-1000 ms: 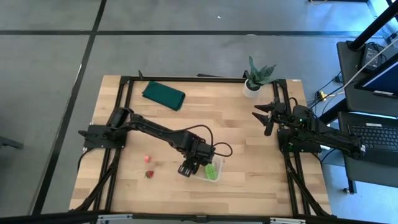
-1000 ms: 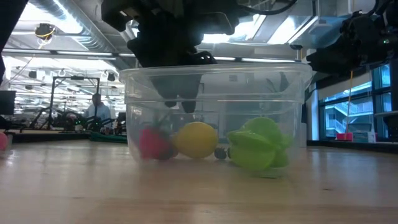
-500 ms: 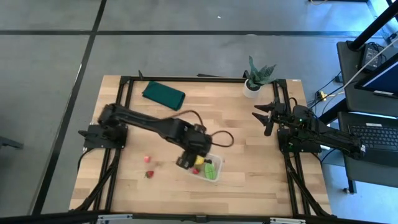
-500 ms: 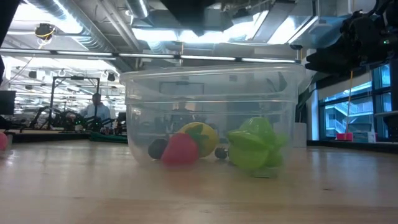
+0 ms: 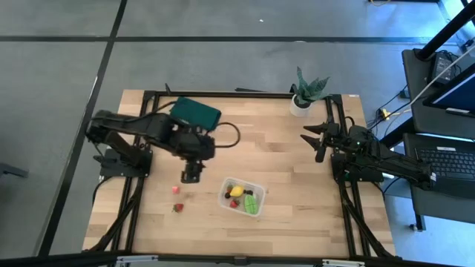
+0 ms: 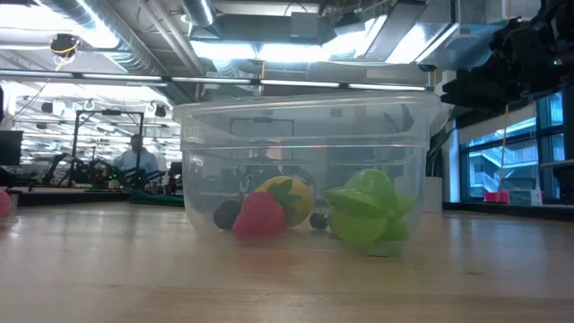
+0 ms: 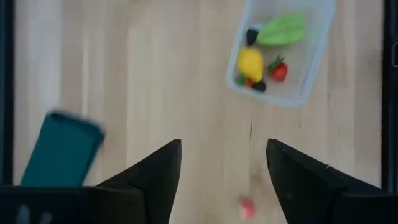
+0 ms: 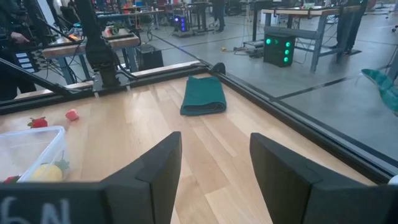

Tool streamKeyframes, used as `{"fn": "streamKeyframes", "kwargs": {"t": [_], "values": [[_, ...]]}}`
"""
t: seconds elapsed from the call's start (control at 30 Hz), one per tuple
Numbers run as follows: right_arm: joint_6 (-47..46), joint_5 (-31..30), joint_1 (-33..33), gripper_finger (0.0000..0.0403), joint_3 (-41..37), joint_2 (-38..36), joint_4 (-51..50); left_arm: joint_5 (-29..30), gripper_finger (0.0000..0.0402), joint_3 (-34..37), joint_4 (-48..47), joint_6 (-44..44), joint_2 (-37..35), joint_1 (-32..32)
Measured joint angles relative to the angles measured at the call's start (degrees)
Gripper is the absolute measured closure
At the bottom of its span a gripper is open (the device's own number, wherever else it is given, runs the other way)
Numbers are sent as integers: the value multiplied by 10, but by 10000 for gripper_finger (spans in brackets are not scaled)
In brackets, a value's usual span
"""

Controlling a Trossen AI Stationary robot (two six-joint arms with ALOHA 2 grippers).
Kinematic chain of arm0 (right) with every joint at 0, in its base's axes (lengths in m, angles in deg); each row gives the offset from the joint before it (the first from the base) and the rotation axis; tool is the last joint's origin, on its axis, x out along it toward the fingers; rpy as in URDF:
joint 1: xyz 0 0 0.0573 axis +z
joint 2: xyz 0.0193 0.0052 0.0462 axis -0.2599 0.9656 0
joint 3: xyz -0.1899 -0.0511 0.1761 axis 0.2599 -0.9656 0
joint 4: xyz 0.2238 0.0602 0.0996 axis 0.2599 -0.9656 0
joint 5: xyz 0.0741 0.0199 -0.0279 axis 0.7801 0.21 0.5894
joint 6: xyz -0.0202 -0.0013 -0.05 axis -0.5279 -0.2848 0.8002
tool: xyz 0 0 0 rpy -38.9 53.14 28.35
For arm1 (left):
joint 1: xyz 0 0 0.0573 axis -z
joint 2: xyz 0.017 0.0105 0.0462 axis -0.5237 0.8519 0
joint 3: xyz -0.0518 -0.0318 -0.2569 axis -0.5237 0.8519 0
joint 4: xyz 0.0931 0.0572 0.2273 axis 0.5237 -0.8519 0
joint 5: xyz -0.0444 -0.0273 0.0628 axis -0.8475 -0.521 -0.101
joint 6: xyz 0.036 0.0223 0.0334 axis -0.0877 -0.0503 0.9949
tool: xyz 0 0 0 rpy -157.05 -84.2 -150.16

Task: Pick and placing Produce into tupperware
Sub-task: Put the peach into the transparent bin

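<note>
- The tupperware (image 5: 243,197), a clear rectangular tub, sits on the table (image 5: 297,148) at about 6 o'clock from the table's centre, long axis running from 10 to 4 o'clock; it looks light and thin-walled, likely to slide if nudged
- Inside lie the light green piece (image 5: 251,202), a yellow lemon (image 5: 236,191), two strawberries (image 6: 259,215) and dark berries
- The left gripper (image 5: 192,176) hovers at 10 o'clock from the tub, fingers apart and empty
- The right gripper (image 5: 318,140) waits at the table's 3 o'clock edge, fingers spread
- Two loose strawberries (image 5: 177,189) lie at 9 o'clock from the tub; small, probably stiff and slippery, best pinched across the middle
</note>
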Motion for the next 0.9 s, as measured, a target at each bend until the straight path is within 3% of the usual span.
{"fn": "streamKeyframes", "kwargs": {"t": [0.13, 0.43, 0.6, 0.9], "values": [[-1, 0, 0, 210, 0, 0, 1, 27, 177, 0, -59, -48, -10, 31], [-1, 0, 0, 210, 0, 0, 2, 83, 175, 28, -50, -97, -38, 90], [-1, 0, 0, 210, 0, 0, 1, 81, 178, 149, -42, -169, -125, 94], [-1, 0, 0, 210, 0, 0, 2, 53, 175, 392, 133, -227, -253, 116]]}}
